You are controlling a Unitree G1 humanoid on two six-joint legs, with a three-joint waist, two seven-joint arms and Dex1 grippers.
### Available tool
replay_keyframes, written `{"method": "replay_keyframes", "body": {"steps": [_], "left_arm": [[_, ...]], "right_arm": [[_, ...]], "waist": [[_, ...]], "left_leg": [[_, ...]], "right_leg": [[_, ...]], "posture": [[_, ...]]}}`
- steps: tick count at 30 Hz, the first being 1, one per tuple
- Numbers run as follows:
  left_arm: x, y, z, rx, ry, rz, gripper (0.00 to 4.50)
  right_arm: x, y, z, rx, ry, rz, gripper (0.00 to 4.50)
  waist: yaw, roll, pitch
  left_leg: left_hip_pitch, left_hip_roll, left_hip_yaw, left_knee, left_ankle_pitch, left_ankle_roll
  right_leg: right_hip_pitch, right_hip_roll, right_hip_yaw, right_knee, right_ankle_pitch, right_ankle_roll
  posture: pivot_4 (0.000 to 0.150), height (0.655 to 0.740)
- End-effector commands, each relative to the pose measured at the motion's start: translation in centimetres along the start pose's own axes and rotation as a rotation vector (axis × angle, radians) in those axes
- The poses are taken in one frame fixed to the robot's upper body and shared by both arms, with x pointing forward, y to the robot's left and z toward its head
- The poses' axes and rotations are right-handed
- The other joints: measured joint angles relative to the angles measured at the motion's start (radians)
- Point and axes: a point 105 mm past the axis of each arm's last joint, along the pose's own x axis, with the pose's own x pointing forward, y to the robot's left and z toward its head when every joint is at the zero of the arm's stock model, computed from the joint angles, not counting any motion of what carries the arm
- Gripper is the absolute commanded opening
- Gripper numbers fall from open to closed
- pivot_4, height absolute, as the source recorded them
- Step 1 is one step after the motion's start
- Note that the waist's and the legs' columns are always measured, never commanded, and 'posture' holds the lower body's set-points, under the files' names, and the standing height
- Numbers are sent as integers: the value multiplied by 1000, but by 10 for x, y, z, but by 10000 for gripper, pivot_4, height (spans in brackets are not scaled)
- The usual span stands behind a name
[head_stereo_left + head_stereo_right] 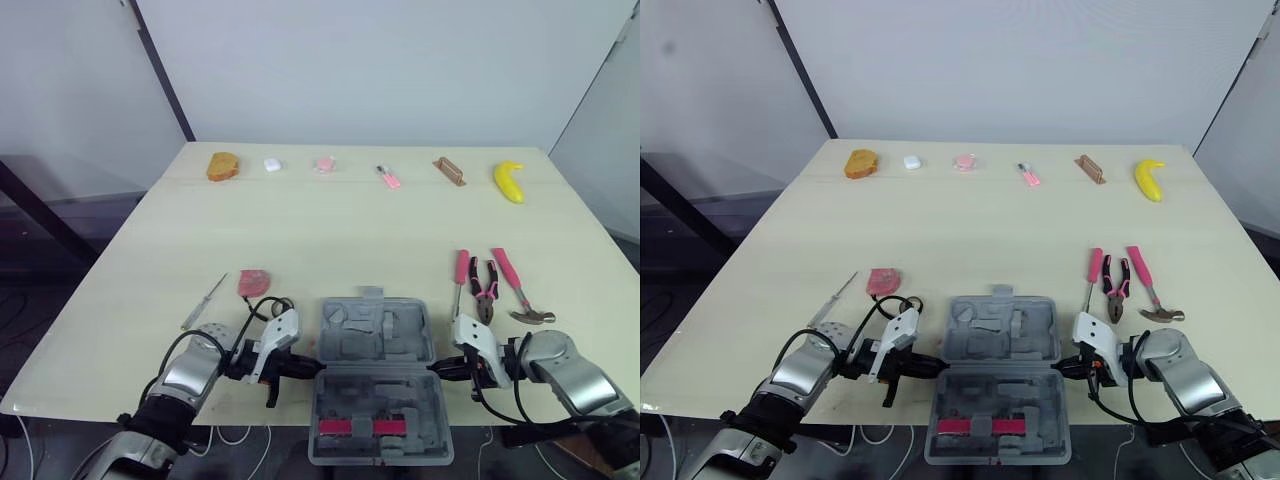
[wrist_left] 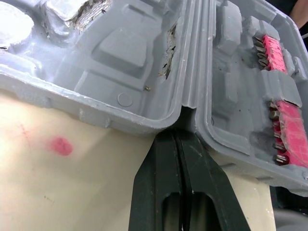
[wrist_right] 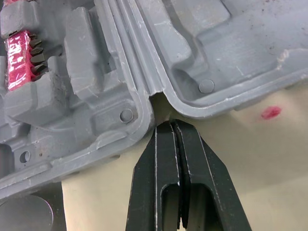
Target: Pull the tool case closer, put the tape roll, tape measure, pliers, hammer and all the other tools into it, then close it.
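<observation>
The grey tool case (image 1: 324,345) lies open at the table's front edge, its near half holding pink bit strips (image 1: 372,427). My left gripper (image 1: 312,368) is shut, its tips (image 2: 179,137) pressed into the hinge notch on the case's left side. Shut as well, my right gripper (image 1: 436,369) has its tips (image 3: 173,126) at the hinge notch on the right side. A pink screwdriver (image 1: 461,270), pliers (image 1: 485,290) and a hammer (image 1: 515,285) lie right of the case. A pink tape measure (image 1: 253,281) and a thin metal tool (image 1: 204,300) lie to its left.
Along the far edge sit a bread piece (image 1: 223,165), a white item (image 1: 271,165), a pink item (image 1: 325,163), a small pink tool (image 1: 388,178), a brown block (image 1: 449,170) and a banana (image 1: 510,181). Bare tabletop spans the middle.
</observation>
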Motion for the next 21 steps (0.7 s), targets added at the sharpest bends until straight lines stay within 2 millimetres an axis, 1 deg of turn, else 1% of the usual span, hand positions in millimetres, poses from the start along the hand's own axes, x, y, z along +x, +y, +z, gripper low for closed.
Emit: {"method": "replay_keyframes", "body": {"steps": [1, 3, 6, 9, 11, 13, 16, 21], "left_arm": [[-5, 2, -7, -15, 23, 22, 326], [-6, 3, -7, -17, 18, 32, 326], [-12, 4, -9, -23, 13, 50, 326], [-19, 4, -8, -24, -11, 73, 326], [-30, 3, -6, -28, -57, 105, 326], [-42, 3, -3, -27, -113, 152, 326], [-63, 10, -4, -6, -197, 302, 326], [-97, 14, -13, -24, -294, 507, 326]], "right_arm": [[-12, -7, -5, 11, 1, -46, 0], [-14, -8, -6, 13, 3, -53, 0], [-22, -16, -7, 17, -16, -101, 0], [-29, -22, -2, 10, -74, -158, 0], [-42, -28, 1, 11, -148, -236, 0], [-55, -28, -6, 36, -172, -290, 0], [-81, -34, -12, 40, -257, -451, 0], [-111, -25, -22, 34, -353, -617, 0]], "waist": [[0, 0, 0], [0, 0, 0], [0, 0, 0], [-1, 0, 0], [-2, 0, 0], [-2, 0, 0], [1, 0, 1], [3, 0, 1]], "left_leg": [[0, 0, 0, 0, 0, 0], [0, 0, 0, 0, 0, 0], [0, 0, 0, 0, 0, 0], [0, 0, 0, 0, 0, 0], [0, 0, 0, 0, 0, 0], [0, 1, 0, 0, 0, 0], [0, 4, 0, -1, 0, 0], [0, 4, 1, -1, 0, 0]], "right_leg": [[0, 0, 0, 0, 0, 0], [0, 0, 0, 0, 0, 0], [0, 0, 0, 0, 0, 0], [0, 0, 0, 0, 0, 0], [0, 0, 0, 0, 0, 0], [0, 0, 0, 0, 0, 0], [0, 0, 0, 0, 0, 0], [0, -2, 0, -1, 0, 0]], "posture": [[1500, 7400], [1500, 7400], [1500, 7400], [1500, 7400], [1500, 7400], [1500, 7400], [1500, 7400], [1500, 7400]]}}
